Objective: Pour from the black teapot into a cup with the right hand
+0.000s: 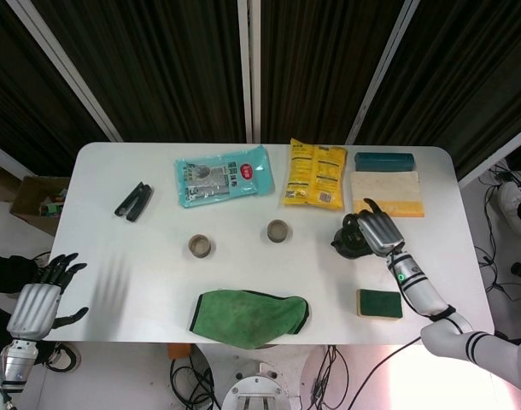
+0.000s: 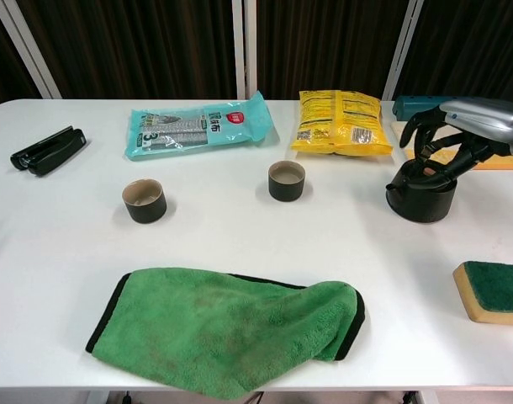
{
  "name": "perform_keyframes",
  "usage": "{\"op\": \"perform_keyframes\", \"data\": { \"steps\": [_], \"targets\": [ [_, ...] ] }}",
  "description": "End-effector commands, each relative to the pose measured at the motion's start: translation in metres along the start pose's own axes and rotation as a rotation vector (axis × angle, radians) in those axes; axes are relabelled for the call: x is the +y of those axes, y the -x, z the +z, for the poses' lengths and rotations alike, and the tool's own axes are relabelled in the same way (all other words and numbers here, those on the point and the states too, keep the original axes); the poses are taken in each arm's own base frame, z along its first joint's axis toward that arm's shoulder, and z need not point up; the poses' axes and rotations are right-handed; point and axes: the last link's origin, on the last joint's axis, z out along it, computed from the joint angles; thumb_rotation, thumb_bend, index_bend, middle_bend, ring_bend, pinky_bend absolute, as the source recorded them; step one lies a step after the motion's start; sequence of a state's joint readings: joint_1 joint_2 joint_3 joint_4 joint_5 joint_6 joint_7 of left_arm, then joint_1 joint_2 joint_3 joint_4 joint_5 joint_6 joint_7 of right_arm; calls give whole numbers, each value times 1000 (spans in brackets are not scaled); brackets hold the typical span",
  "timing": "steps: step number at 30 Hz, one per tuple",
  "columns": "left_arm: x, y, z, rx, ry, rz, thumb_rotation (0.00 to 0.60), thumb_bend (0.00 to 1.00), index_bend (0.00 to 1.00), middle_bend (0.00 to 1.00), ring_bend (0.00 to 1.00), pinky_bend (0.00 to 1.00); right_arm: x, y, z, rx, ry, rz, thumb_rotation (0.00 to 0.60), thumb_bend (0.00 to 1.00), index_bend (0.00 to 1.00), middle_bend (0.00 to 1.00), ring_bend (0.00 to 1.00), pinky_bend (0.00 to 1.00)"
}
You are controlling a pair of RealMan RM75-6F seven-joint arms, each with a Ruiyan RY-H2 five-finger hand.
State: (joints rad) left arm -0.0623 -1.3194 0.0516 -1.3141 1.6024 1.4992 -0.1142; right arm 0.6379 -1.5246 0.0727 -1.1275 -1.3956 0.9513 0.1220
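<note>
The black teapot stands upright on the white table at the right, also seen from above as the teapot. My right hand hovers just above and behind it with its fingers spread apart and hanging over the lid, gripping nothing; whether a fingertip touches the lid I cannot tell. Two dark cups stand to the left: the nearer cup mid-table and another cup further left. My left hand hangs open off the table's front left corner.
A green cloth lies at the front. A green-and-yellow sponge sits front right. At the back are a yellow bag, a teal packet, a black tool, a teal case and a pale board.
</note>
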Motion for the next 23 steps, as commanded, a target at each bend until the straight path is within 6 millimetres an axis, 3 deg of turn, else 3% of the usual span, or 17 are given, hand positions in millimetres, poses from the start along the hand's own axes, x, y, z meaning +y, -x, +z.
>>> {"op": "perform_keyframes", "data": {
  "steps": [1, 6, 9, 11, 13, 17, 20, 23],
  "targets": [
    [-1, -1, 0, 2, -3, 0, 600, 129, 216, 86, 74, 226, 0, -5, -7, 41, 4, -27, 376, 0, 2, 35, 0, 0],
    [-2, -2, -3, 9, -8, 0, 600, 129, 216, 86, 74, 226, 2, -22, -38, 172, -4, -30, 377, 0, 0, 0, 0, 0],
    [-2, -3, -5, 17, -11, 2, 600, 129, 216, 86, 74, 226, 6, -29, -81, 262, 4, -32, 376, 0, 0, 0, 0, 0],
    [-2, -4, -5, 22, -11, 3, 600, 130, 215, 86, 74, 226, 10, -26, -121, 313, 43, -51, 376, 12, 0, 0, 0, 0],
    [-1, -4, -6, 29, -8, 5, 600, 130, 216, 86, 74, 226, 15, -15, -161, 337, 106, -62, 376, 25, 0, 0, 0, 0],
    [1, -6, -7, 38, 2, 28, 600, 130, 215, 86, 74, 226, 26, 10, -217, 321, 235, -62, 381, 33, 0, 0, 0, 0],
    [4, -10, -7, 60, 13, 40, 600, 130, 210, 86, 74, 226, 39, 19, -235, 315, 318, -86, 382, 40, 0, 0, 0, 0],
    [5, -14, -7, 96, 23, 58, 600, 130, 178, 86, 74, 224, 50, 21, -240, 316, 370, -75, 383, 44, 0, 0, 0, 0]
  ]
}}
